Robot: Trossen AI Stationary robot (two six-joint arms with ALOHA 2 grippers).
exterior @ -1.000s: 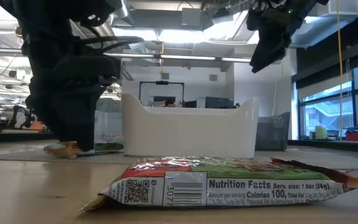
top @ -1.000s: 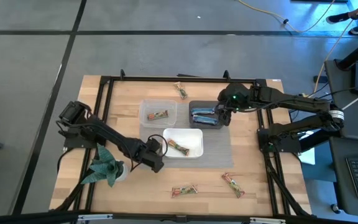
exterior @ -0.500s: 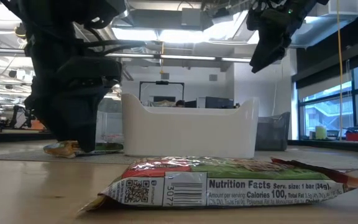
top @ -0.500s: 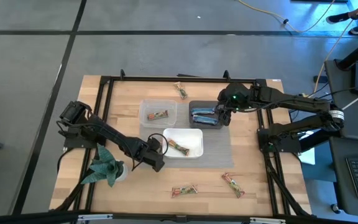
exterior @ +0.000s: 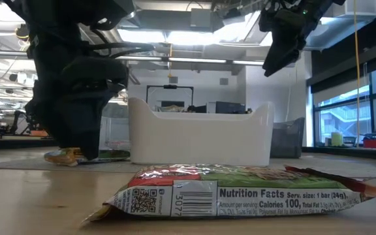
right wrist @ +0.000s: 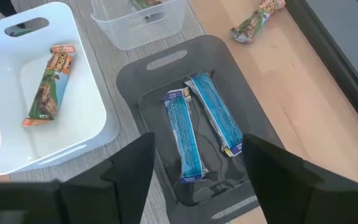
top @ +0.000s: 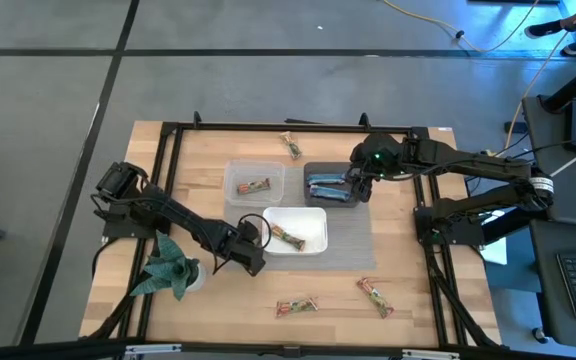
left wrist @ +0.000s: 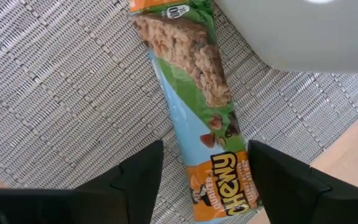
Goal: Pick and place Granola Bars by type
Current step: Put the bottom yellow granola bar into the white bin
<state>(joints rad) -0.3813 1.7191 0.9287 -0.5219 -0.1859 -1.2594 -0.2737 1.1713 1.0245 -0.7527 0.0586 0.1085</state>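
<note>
A tan, green and orange granola bar [left wrist: 194, 106] lies flat on the grey woven mat [left wrist: 61, 112], beside the white tub's corner [left wrist: 303, 31]. My left gripper [left wrist: 207, 186] hangs open over it, one finger on each side of the bar's end, apart from it. In the high view this gripper [top: 251, 250] hides that bar. My right gripper [right wrist: 194, 180] is open above the dark grey tub [right wrist: 241, 118], which holds two blue bars [right wrist: 197, 124]. One tan bar [right wrist: 48, 81] lies in the white tub, another [top: 255, 185] in the clear tub.
Loose tan bars lie on the wood at the far edge [top: 290, 146] and near the near edge [top: 296, 307] [top: 375, 296]; the near one fills the low view's foreground [exterior: 240, 192]. A green paper plant figure [top: 168, 268] stands left of my left gripper. Black frame rails [top: 168, 160] border the table.
My left gripper has edged a little toward the table's near edge, over the bar on the mat, and stays open. The right arm and all bars have kept still.
</note>
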